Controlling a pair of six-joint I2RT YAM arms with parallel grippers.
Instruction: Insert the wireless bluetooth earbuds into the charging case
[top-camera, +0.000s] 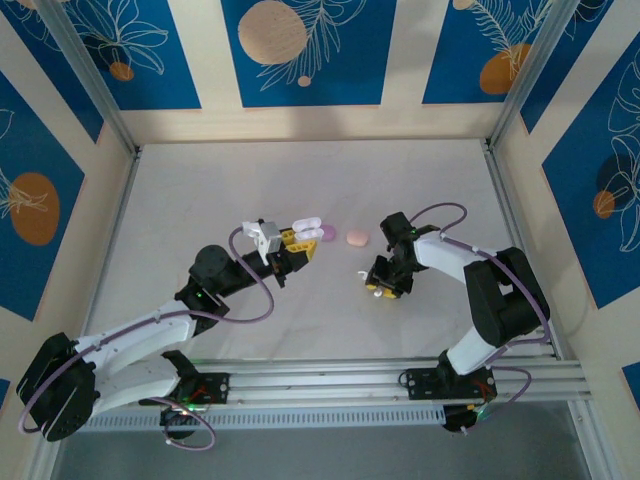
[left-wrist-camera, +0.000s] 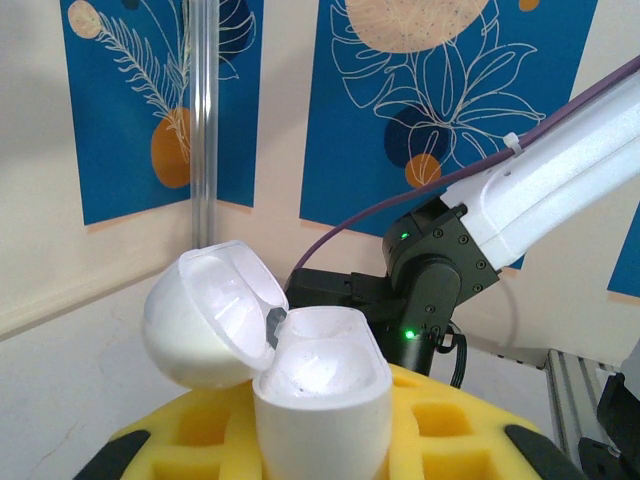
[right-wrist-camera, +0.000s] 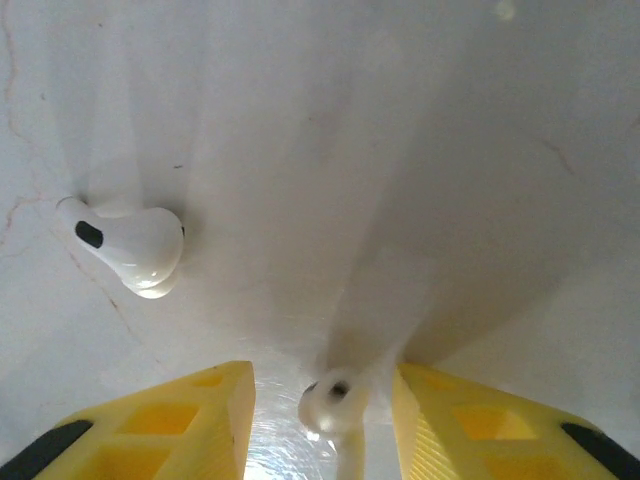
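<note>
Item 1. Left gripper (top-camera: 297, 240): you have its yellow fingers (left-wrist-camera: 450, 425) pressed together on a white case (left-wrist-camera: 320, 390), held clear of the table (top-camera: 300, 170). In the left wrist view the case stands upright between the fingers. Its lid (left-wrist-camera: 205, 315) is swung back on the hinge to the left, and both hollow halves are open to you.

Item 2. Right gripper (right-wrist-camera: 320, 368): it points down at the table, and you have the two yellow fingers (right-wrist-camera: 200, 400) spread apart.

Item 3. First earbud (right-wrist-camera: 335, 400): white, sitting in the gap between the right gripper's fingers. It lies closer to the right-hand finger in that view, with clear space on the other side. You cannot tell from the pictures whether that nearer finger touches it.

Item 4. Second earbud (right-wrist-camera: 130, 245): white, with a small dark patch on its stem. It lies on the table outside the right gripper's fingers, up and to the left of the first earbud and well apart from it.

Item 5. Purple case (top-camera: 326, 233) and peach case (top-camera: 356, 238): both are on the table between your two grippers. The purple one sits just beside the held white case, with the peach one near it on its right.
</note>
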